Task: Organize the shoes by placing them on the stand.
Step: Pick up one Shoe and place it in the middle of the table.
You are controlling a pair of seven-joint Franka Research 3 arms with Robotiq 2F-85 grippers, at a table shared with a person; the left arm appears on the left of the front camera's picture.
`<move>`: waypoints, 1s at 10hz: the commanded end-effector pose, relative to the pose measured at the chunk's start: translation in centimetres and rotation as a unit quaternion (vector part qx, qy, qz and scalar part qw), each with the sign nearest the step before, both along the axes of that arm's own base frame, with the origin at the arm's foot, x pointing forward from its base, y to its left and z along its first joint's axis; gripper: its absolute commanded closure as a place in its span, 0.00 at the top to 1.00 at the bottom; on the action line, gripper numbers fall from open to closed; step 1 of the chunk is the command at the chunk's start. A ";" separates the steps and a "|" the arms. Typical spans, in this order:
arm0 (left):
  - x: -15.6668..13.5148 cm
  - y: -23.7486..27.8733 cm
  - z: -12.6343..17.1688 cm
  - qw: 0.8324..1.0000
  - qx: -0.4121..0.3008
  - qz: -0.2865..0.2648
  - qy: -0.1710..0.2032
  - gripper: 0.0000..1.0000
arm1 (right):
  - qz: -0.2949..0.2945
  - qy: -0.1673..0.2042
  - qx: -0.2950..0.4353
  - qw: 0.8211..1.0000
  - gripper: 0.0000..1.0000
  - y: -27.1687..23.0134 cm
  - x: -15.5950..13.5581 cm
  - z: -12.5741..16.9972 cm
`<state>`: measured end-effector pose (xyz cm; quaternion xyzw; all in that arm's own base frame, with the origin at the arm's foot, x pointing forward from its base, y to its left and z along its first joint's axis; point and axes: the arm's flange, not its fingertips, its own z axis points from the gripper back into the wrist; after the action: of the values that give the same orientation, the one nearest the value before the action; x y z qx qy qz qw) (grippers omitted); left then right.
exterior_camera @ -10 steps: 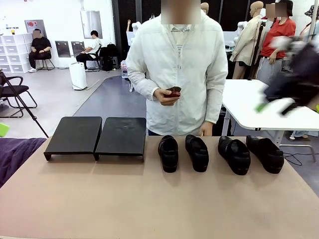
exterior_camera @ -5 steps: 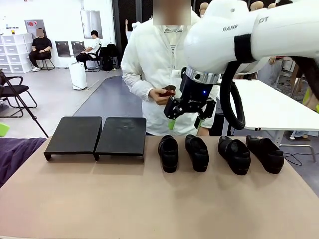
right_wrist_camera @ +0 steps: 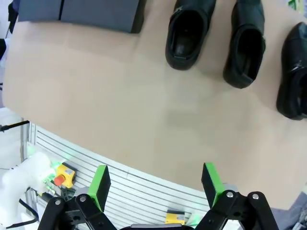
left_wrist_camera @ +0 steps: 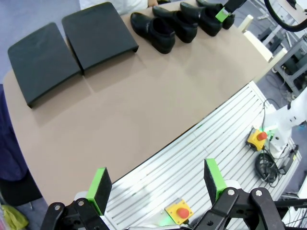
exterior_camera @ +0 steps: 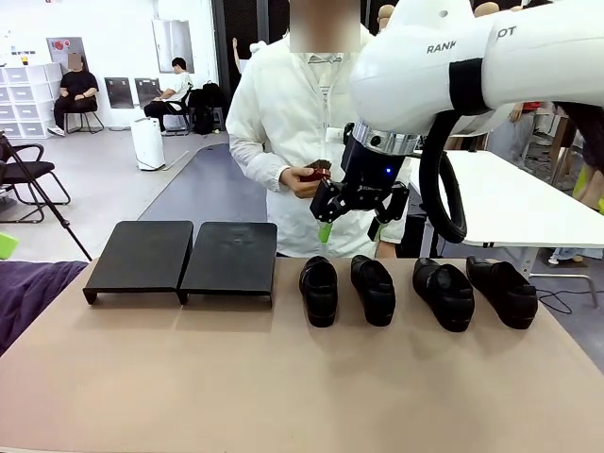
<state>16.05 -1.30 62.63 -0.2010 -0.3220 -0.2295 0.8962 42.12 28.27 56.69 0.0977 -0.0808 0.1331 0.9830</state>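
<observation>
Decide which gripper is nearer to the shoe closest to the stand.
Right. The right gripper hangs open high in the air on the robot's side of that shoe; the left gripper is back past the table's robot-side edge, far from it.

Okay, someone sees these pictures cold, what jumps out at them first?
The big white right arm looms across the front view's top, its open right gripper hanging high over the table. Four glossy black shoes line its far side, right of the black stand.

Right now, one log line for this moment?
shoes: four on table, right of stand | stand: bare | right gripper: open, raised by shoes | left gripper: open, high over table
</observation>
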 end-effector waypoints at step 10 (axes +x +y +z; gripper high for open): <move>-0.2 0.1 0.1 1.000 -0.005 -0.007 0.001 1.00 | -0.109 -0.004 -0.031 0.994 1.00 2.2 16.1 -14.8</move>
<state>16.04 -1.30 62.64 -0.2011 -0.3221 -0.2295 0.8962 57.13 29.16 42.20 0.0722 -0.1021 0.0486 0.9910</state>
